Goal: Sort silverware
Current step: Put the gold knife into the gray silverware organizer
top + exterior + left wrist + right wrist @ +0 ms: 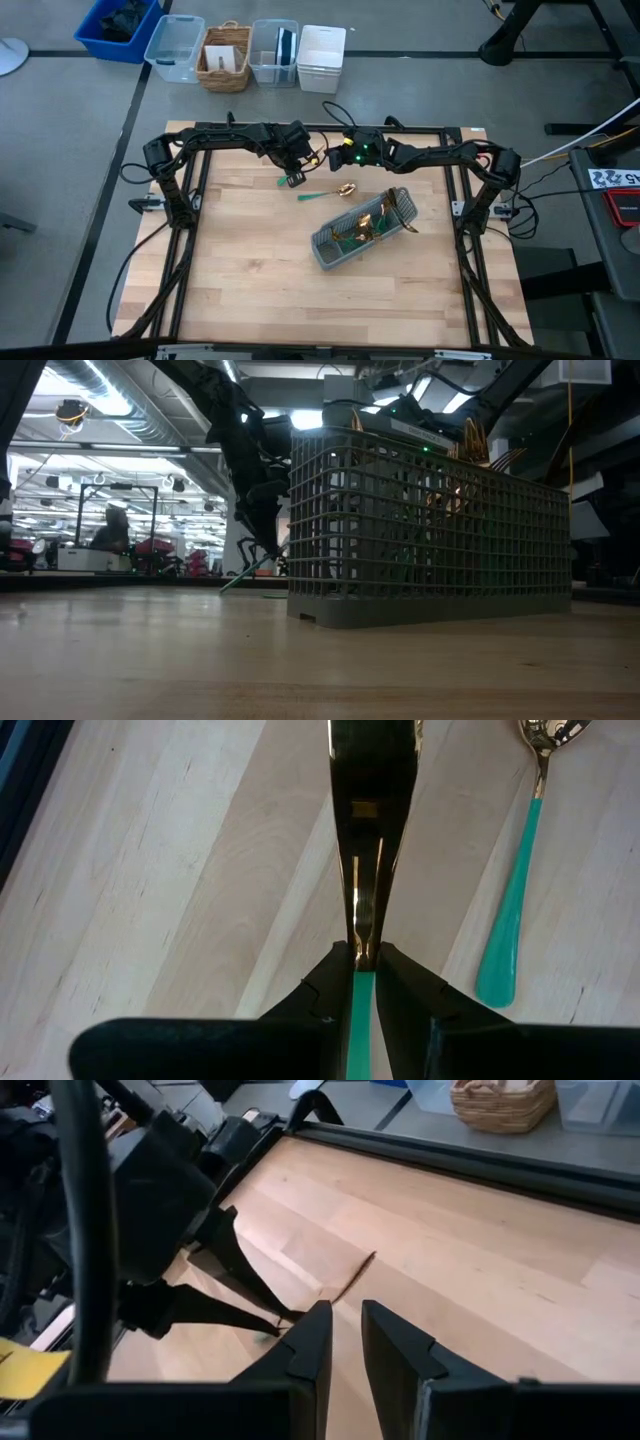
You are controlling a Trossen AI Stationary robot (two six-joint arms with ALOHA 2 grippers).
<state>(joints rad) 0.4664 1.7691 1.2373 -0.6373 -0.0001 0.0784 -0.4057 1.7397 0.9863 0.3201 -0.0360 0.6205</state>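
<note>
Speaker one: Left gripper point(362, 982) clamps a gold-headed, teal-handled utensil point(370, 820), left of the grey caddy point(345, 250). A spoon point(325, 192) lies between them.

Speaker two: And the right gripper point(345, 1342)?

Speaker one: Behind the caddy, fingers slightly apart, empty.

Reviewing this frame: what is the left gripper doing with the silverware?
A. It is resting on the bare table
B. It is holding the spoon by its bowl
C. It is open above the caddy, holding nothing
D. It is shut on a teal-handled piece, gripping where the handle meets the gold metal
D: in the left wrist view the left gripper pinches the teal-handled piece, while the spoon lies loose beside it.
</note>
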